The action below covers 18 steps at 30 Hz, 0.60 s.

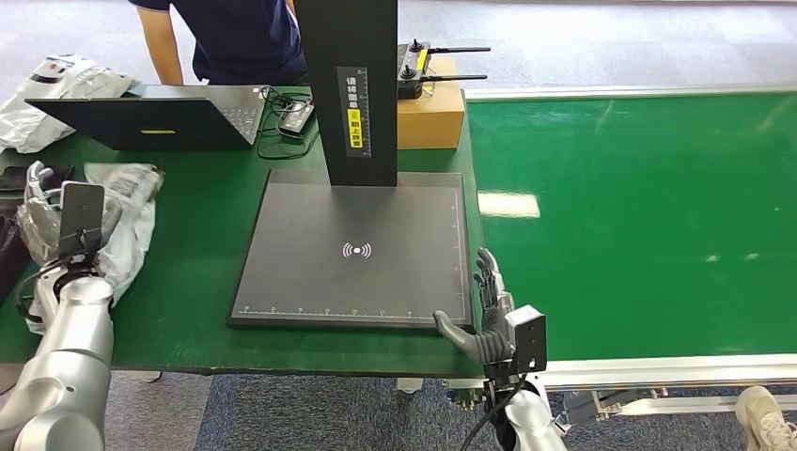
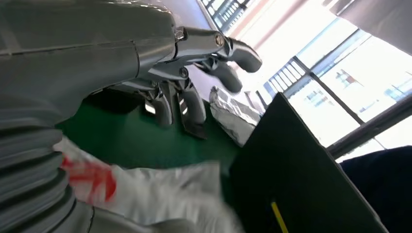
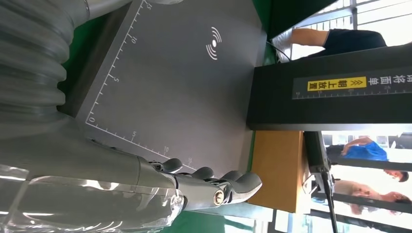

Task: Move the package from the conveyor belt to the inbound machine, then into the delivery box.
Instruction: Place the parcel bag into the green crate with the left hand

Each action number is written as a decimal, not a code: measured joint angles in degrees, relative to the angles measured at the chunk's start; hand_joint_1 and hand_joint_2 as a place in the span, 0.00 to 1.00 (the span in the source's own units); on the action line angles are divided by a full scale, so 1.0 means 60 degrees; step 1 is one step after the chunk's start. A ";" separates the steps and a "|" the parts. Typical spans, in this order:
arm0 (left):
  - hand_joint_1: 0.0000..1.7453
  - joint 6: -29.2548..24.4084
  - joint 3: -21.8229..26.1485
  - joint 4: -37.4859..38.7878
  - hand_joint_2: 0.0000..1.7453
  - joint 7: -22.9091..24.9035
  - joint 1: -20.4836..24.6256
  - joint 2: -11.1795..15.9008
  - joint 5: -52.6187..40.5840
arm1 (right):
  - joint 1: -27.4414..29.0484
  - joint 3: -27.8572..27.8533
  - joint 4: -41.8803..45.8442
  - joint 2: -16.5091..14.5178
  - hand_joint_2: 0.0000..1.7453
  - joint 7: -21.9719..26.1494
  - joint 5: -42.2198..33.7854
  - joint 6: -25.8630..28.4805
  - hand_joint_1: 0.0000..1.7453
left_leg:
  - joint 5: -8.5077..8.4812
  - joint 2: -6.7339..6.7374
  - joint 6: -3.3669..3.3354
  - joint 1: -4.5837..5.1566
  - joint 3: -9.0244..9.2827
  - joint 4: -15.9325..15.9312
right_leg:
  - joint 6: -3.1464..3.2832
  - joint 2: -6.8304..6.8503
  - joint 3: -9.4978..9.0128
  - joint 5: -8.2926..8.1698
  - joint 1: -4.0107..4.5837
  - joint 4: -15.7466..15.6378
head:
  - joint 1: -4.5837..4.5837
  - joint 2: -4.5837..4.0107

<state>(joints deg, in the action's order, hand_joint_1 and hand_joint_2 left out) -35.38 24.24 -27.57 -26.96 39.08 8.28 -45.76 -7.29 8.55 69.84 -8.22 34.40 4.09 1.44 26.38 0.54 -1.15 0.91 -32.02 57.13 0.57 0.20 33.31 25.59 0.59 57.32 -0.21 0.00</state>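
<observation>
Both my hands are empty with fingers spread: the right hand (image 1: 487,315) at the scanner plate's (image 1: 310,225) corner; the left hand (image 1: 75,230) over a crumpled package (image 1: 132,221) left of it. I judge the belt (image 1: 639,216) carries nothing, so next I wait for a parcel.

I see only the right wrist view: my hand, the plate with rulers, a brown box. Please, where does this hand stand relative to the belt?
Observer: Your right hand is open at the plate's near right corner, just beside the green belt.
Operator: Is some package lying on the belt?
Observer: In the head view, the stretch of belt shown is bare green; I see no package there.
Operator: And the left hand, does it hold something?
Observer: No. The left hand is open and holds nothing, above crumpled grey bags left of the plate.
</observation>
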 joint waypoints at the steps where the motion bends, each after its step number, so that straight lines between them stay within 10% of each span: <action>1: 0.00 0.0193 0.0001 0.0006 1.00 -0.0204 -0.0014 -0.0024 0.0165 | 0.0012 -0.0004 0.0025 -0.0018 1.00 -0.0032 0.0037 -0.0016 0.00 | 0.0000 0.0000 0.0000 0.0000 0.0000 0.0000 | 0.0000 0.0000 0.0000 0.0000 -0.0001 0.0000 | -0.0001 0.0000; 18: 0.00 0.3628 -0.2557 -0.5719 1.00 -0.1200 -0.3665 -0.1450 0.3198 | 0.0093 -0.0259 0.0054 -0.0191 1.00 -0.0081 0.0296 -0.0254 0.00 | 0.0012 0.0003 -0.0006 0.0005 -0.0003 0.0000 | -0.0001 -0.0005 0.0004 0.0002 -0.0006 -0.0007 | -0.0001 0.0000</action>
<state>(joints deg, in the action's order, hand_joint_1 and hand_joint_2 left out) -13.61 8.90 -61.88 -34.16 17.09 -0.41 -26.58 -6.73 7.00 70.17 -9.37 33.91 5.87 -0.09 26.45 0.55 -1.19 0.94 -32.04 57.13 0.56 0.17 33.33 25.60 0.55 57.28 -0.21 0.00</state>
